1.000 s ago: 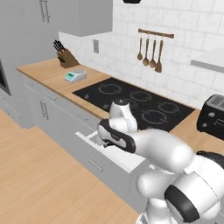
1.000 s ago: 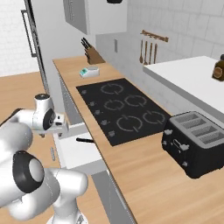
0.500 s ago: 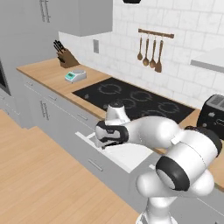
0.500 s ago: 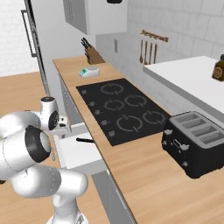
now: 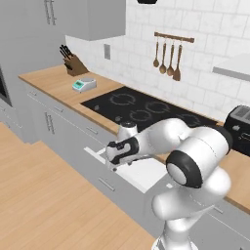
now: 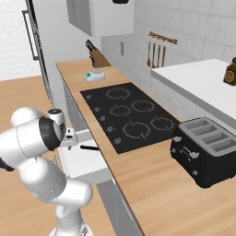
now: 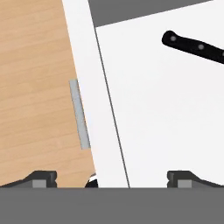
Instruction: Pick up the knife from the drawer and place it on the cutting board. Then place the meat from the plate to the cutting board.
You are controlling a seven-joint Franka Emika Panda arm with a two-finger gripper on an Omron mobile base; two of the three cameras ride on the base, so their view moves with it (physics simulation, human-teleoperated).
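arm swung lower over the drawer point(image 5: 141, 175) since a second ago. drawer: pulled open. gripper point(image 7: 109, 178): jaws spread wide, empty, straddling the drawer front. knife point(image 7: 192, 45): inside drawer, at 1 o'clock in hand view.

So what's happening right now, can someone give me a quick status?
Gripper open, empty, above the open white drawer. Black-handled knife lying inside, untouched, off to one side of the fingers. Nothing in the way.
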